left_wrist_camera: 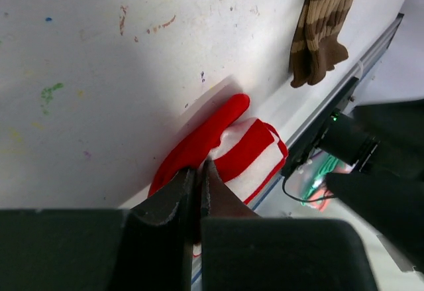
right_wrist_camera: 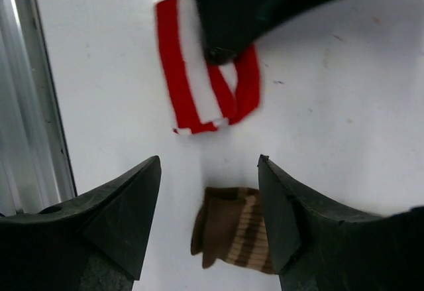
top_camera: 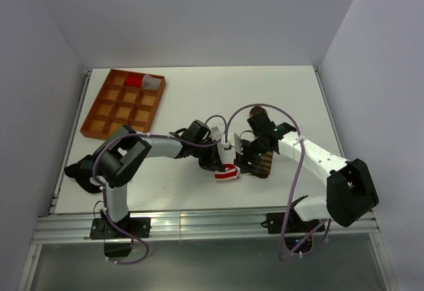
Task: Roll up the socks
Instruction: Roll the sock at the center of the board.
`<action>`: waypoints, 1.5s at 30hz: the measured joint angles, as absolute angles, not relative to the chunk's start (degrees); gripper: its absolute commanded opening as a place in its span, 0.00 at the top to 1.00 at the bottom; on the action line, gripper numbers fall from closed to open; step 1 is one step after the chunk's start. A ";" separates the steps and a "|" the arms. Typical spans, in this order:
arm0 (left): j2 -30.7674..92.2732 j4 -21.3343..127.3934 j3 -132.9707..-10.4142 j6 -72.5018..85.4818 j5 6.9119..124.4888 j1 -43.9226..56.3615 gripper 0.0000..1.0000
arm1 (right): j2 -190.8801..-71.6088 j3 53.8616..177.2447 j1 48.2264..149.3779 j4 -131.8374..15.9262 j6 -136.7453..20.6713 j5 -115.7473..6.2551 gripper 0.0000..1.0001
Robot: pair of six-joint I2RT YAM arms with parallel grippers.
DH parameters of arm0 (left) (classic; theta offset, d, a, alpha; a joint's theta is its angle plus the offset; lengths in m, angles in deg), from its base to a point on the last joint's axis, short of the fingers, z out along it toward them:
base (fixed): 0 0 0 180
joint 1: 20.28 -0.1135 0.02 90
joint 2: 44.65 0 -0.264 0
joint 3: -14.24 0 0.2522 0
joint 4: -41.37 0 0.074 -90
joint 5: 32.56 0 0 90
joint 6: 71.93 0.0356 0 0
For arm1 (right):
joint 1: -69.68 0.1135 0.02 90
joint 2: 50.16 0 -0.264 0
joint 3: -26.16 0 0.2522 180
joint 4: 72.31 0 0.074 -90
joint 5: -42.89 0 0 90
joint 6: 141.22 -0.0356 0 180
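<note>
1. Nearest the front edge lies the red sock (left_wrist_camera: 248, 152), folded over on itself into a short wad. The roll looks begun but not tight.
2. The left gripper (left_wrist_camera: 199, 172) has its jaws pressed together on the sock's plain red end. Fabric runs right into the pinch, so I judge it has hold of the sock.
3. To do this step well, keep the pinch low to the table (top_camera: 265, 92) and turn the fabric over itself in small, even turns. Keep the stripes square so the roll does not cone. The front edge is near, so roll away from it rather than dragging toward it.
4. The left arm is folded at the elbow close to its base. Its forearm stretches toward the middle, and the wrist is tipped down onto the sock.
5. Just beyond, apart from the red one, the brown sock (right_wrist_camera: 232, 234) lies flat, running away from the arms.
6. The right gripper (right_wrist_camera: 209, 165) hangs over its near end, jaws spread wide and holding nothing — the sock's end shows between the fingers. That arm bends in from the right, wrist down.
7. Farthest off, at the far left, sits a tray (top_camera: 89, 122) — no part of this step.
</note>
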State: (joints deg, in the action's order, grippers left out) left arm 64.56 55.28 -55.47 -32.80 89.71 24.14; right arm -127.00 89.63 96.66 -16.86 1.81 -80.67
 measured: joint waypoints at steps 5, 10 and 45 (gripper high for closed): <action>65.47 55.54 -55.93 -32.87 91.83 23.95 1.00 | -125.54 86.92 102.12 -18.32 2.69 -79.20 0.30; 65.91 55.63 -56.06 -33.22 93.03 23.95 1.00 | -125.38 85.37 105.97 -21.49 2.56 -76.78 0.29; 64.49 45.94 -49.37 -40.58 94.39 23.64 0.75 | -136.18 87.34 115.83 -25.32 -5.36 -68.67 0.78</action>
